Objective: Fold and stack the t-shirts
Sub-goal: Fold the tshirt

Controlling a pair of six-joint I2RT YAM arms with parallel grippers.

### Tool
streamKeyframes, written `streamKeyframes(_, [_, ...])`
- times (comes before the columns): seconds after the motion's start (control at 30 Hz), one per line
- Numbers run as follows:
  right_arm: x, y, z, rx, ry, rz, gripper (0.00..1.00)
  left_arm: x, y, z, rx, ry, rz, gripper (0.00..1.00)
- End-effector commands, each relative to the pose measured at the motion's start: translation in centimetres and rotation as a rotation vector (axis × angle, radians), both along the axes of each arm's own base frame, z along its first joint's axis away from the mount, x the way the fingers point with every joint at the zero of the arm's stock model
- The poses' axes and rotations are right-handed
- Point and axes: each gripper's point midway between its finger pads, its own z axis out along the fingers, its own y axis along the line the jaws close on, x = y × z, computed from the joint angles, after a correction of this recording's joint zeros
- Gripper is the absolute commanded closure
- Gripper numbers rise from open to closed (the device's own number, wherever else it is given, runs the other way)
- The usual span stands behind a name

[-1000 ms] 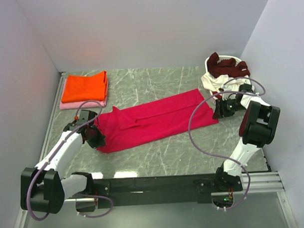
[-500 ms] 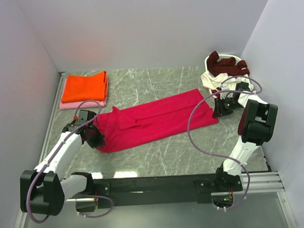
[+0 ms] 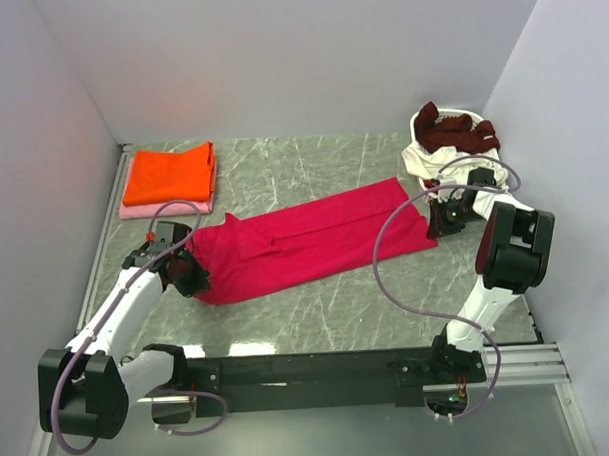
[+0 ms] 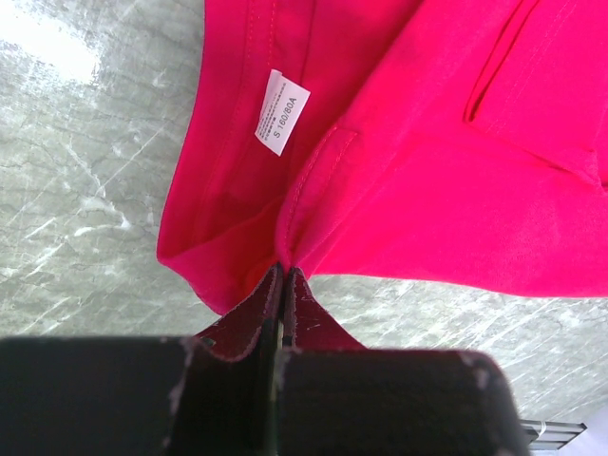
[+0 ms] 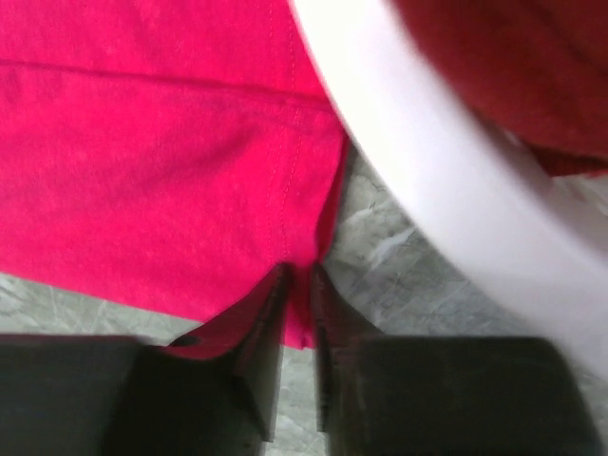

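A crimson-pink t-shirt [image 3: 315,243] lies stretched in a long band across the table. My left gripper [image 3: 191,275] is shut on its left end; in the left wrist view the fingertips [image 4: 284,269] pinch a fold just below the white size label [image 4: 283,112]. At the shirt's right end my right gripper [image 3: 436,223] straddles the hem. In the right wrist view its jaws [image 5: 299,271] stand a narrow gap apart with the hem corner between them. An orange t-shirt [image 3: 171,173] lies folded on a pale pink one [image 3: 144,209] at the back left.
A white laundry basket [image 3: 473,116] at the back right holds a dark maroon t-shirt [image 3: 451,131] and a white one [image 3: 422,164]. Its rim [image 5: 446,218] is close to the right of my right fingers. Walls close in the left, back and right sides.
My right gripper's jaws have narrowed around the shirt's hem, and the right arm has shifted slightly. The left gripper has kept its hold and barely moved.
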Motion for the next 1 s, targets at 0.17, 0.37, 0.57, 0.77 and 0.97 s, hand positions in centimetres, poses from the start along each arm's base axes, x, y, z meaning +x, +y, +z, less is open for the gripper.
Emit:
streamKeyframes(0.17, [0.9,0.0,2.1,0.007,-0.092,0.004,1.0,-0.7,0.0,0.6,-0.017,-0.009,0.01,1.0])
streamKeyframes(0.37, [0.3,-1.4,5.0,-0.026,-0.184,-0.015,1.0,-1.5,0.4,2.5,-0.011,-0.036,0.026,1.0])
streamKeyframes(0.57, [-1.3,-2.0,4.9,-0.017,-0.18,0.007,1.0,-2.8,0.7,3.1,-0.001,-0.029,0.018,1.0])
streamKeyframes(0.77, [-3.2,-3.4,3.5,-0.034,-0.147,0.005,1.0,-4.7,0.4,2.3,-0.022,0.012,-0.005,1.0])
streamKeyframes(0.97, [-4.7,-4.9,1.8,-0.059,-0.117,-0.001,1.0,-5.4,0.0,2.8,-0.035,0.029,-0.033,1.0])
